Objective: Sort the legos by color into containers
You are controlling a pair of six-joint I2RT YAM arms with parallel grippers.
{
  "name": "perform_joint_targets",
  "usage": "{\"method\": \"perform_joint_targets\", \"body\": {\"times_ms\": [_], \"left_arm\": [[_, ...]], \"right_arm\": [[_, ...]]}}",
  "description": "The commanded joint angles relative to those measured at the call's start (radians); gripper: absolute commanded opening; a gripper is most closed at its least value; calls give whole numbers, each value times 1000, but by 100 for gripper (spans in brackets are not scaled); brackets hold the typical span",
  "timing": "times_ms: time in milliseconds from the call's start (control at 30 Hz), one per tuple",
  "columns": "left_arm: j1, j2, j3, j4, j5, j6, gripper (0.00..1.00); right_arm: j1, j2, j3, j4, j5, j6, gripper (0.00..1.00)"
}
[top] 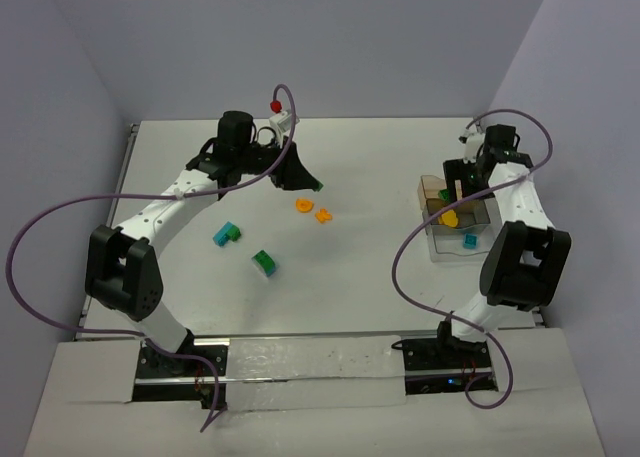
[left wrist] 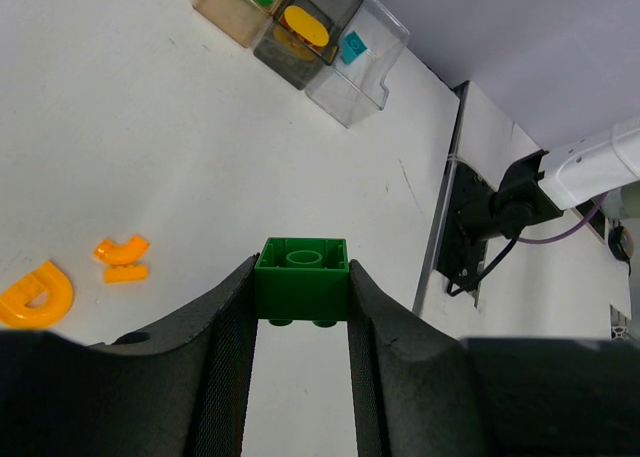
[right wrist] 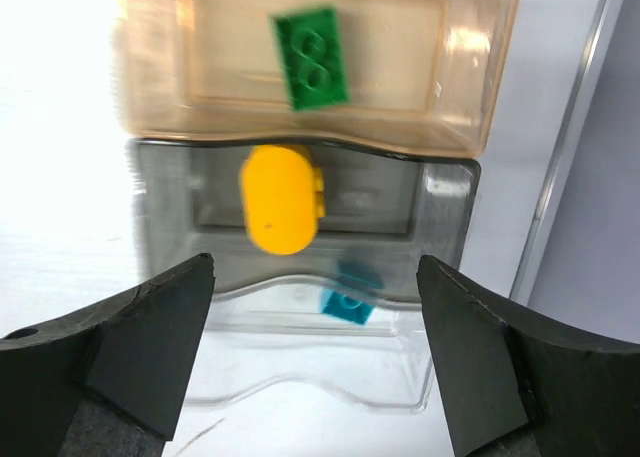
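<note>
My left gripper (top: 305, 180) is shut on a green lego (left wrist: 301, 280), held by its sides above the table; it also shows in the top view (top: 316, 186). Two orange legos (top: 302, 205) (top: 323, 216), a teal lego (top: 227, 234) and a green-and-teal one (top: 264, 263) lie on the table. My right gripper (right wrist: 315, 277) is open and empty above three adjoining containers. The tan box (right wrist: 470, 97) holds a green lego (right wrist: 312, 57). The smoky box (right wrist: 445, 192) holds a yellow lego (right wrist: 281, 198). The clear box (right wrist: 420, 377) holds a teal lego (right wrist: 347, 299).
A purple cable tipped with a red ball (top: 274, 106) rises behind the left wrist. The containers stand near the table's right edge (top: 540, 277), beside the right arm. The right arm's base (left wrist: 490, 217) shows in the left wrist view.
</note>
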Motion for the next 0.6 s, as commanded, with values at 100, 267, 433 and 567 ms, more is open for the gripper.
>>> {"method": "perform_joint_targets", "body": {"times_ms": [100,267,433,567], "left_arm": [[0,-32,-8,199,201,-114,0],[2,-21,-124,606,351,-464,0],[32,8,-243,1158,357,-1006,0],[67,43,-281,1321,306,-1218,0]], "right_arm": [[50,-182,190,-147,-503,92,89],[269,-267,142,-40,-607,174,89],[465,-333,76,143,-478,157,90],[532,-296,139,114,-471,128,88]]}}
